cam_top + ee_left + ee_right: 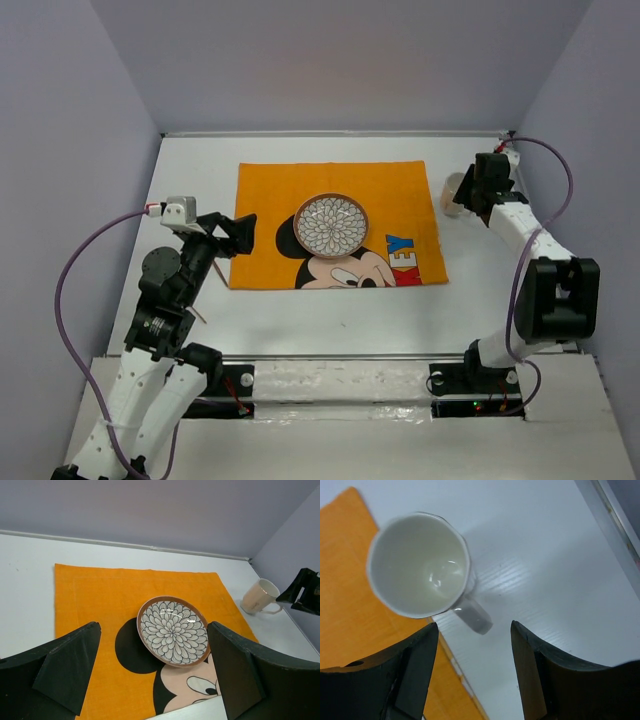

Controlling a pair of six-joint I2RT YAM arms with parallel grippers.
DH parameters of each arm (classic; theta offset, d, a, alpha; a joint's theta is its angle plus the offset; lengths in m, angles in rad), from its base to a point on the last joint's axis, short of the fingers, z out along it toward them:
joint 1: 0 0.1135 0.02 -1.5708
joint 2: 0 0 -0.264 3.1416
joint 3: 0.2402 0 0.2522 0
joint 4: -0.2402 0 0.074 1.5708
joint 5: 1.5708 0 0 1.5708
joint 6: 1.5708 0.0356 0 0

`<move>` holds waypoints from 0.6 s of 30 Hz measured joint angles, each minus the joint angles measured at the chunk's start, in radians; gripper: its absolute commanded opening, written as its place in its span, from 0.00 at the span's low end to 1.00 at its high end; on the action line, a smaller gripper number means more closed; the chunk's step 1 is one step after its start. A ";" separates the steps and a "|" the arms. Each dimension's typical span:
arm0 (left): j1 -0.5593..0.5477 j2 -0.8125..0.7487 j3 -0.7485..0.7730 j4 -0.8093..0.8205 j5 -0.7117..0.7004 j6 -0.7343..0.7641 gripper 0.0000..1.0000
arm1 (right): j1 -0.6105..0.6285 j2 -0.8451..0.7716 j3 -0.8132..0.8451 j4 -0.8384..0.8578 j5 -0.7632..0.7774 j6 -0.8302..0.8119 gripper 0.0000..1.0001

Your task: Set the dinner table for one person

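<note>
- The table [330,310], a wide white top with a thin metal rim, filled the workspace in front of both arm bases and carried everything else.
- An orange mat [270,190] printed with a Mickey Mouse face lay flat on the far middle of the table.
- A round plate [332,225] with a brown rim and a grey-and-white petal pattern sat on the mat, over the top of the printed head.
- A cream mug [420,565] stood upright and empty on the table, just beside the mat's right edge; whether it touched the cloth could not be told.
- The left end effector [240,236] hung over the mat's left edge with its fingers spread wide, gripping nothing, pointed toward the plate.
- The right end effector [473,626] hovered over the mug, fingers apart, with the mug's handle pointing into the gap between them; neither finger touched the mug.
- A thin brownish stick [205,298] lay on the table beside the left arm, near the mat's near-left corner, partly hidden by the arm.
</note>
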 measured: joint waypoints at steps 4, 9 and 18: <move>-0.009 0.000 -0.001 0.000 0.000 0.000 0.99 | -0.037 0.099 0.017 -0.018 -0.013 0.009 0.54; -0.014 0.000 -0.001 0.001 0.004 0.000 0.99 | -0.046 0.144 0.055 -0.019 -0.019 0.018 0.51; -0.014 0.002 -0.001 0.001 0.007 0.000 0.99 | -0.046 0.100 0.051 -0.005 -0.052 0.034 0.59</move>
